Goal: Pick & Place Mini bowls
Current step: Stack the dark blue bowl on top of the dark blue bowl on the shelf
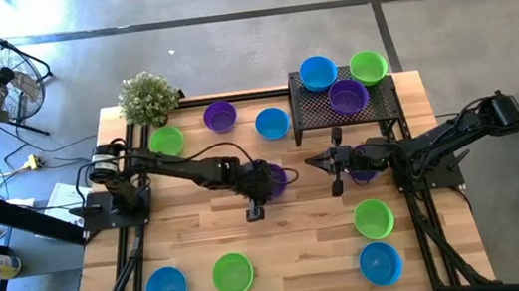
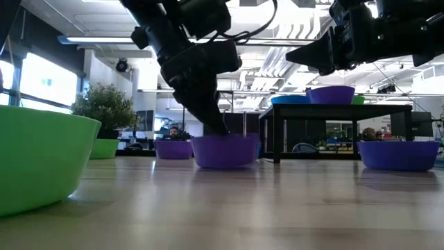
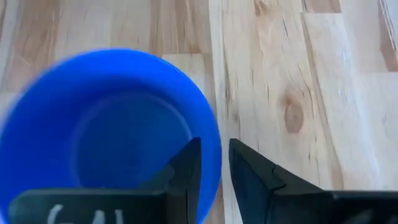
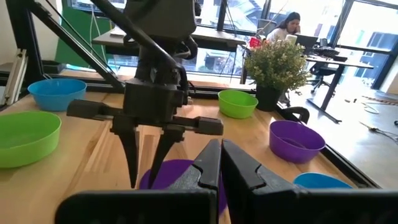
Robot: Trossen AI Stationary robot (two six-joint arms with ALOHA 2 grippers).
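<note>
Mini bowls in blue, green and purple stand scattered on the wooden table. A blue (image 1: 317, 71), a green (image 1: 368, 66) and a purple bowl (image 1: 347, 96) sit on the black mesh stand (image 1: 380, 109). My left gripper (image 1: 269, 179) is at the table's middle, part open at a purple bowl (image 2: 225, 151) that rests with its base on the wood. My right gripper (image 1: 310, 163) (image 4: 221, 165) hovers just right of it, shut and holding nothing, raised above the table (image 2: 305, 54). Another purple bowl (image 1: 364, 175) sits under the right arm. My left gripper is about to grip the purple bowl by its rim (image 3: 214, 152), one finger (image 3: 191, 165) inside the bowl and the other outside, the wall between them. The fingers come from above, pointing down (image 2: 211, 118). The bowl stands upright with its base on the table.
The potted plant (image 1: 148, 98) stands at the far left corner. Loose bowls lie along the far side (image 1: 221, 116) (image 1: 272, 122) (image 1: 166, 140) and the near side (image 1: 166, 287) (image 1: 232, 274) (image 1: 379, 262) (image 1: 373, 218). Bare wood lies between the two rows, near the middle.
</note>
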